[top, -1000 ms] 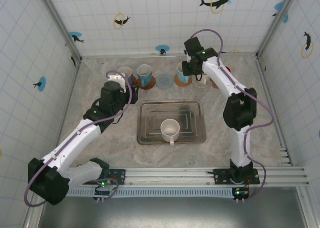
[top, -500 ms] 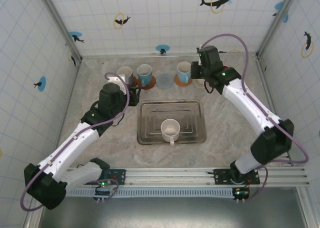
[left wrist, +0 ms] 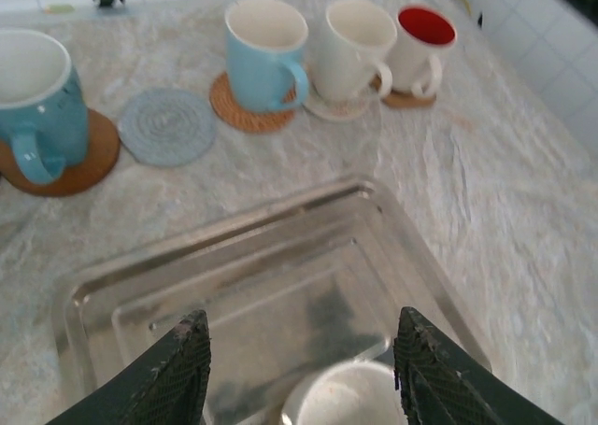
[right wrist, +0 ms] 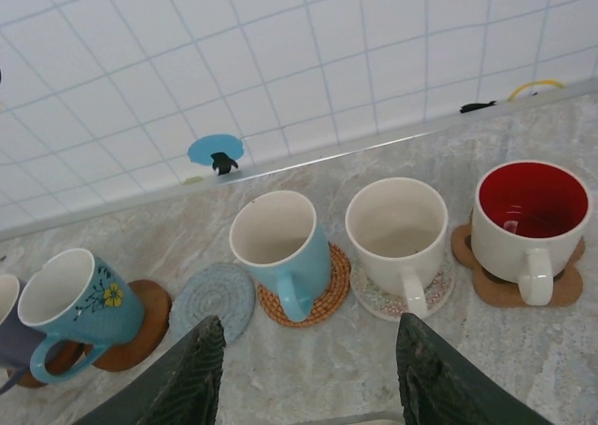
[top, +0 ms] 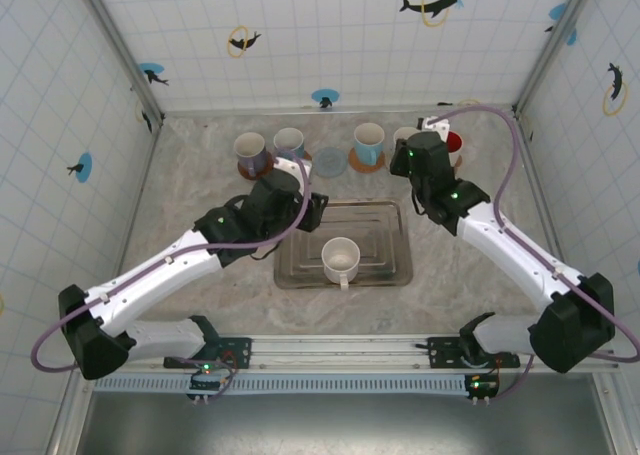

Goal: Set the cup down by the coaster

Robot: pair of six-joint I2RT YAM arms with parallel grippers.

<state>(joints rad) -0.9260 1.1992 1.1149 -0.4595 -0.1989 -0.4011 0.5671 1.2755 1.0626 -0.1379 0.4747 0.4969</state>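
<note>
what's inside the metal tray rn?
One white cup, upright, handle toward the arm bases. The tray floor is otherwise bare where visible; the left gripper covers its far-left corner in the top view.

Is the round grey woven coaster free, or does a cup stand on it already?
Free. The round grey woven coaster lies bare, its whole top showing, between the teal mug and the light blue mug.

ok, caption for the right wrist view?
Right gripper open, facing cups on coasters; grey coaster between teal cup and blue cup is bare.
</note>
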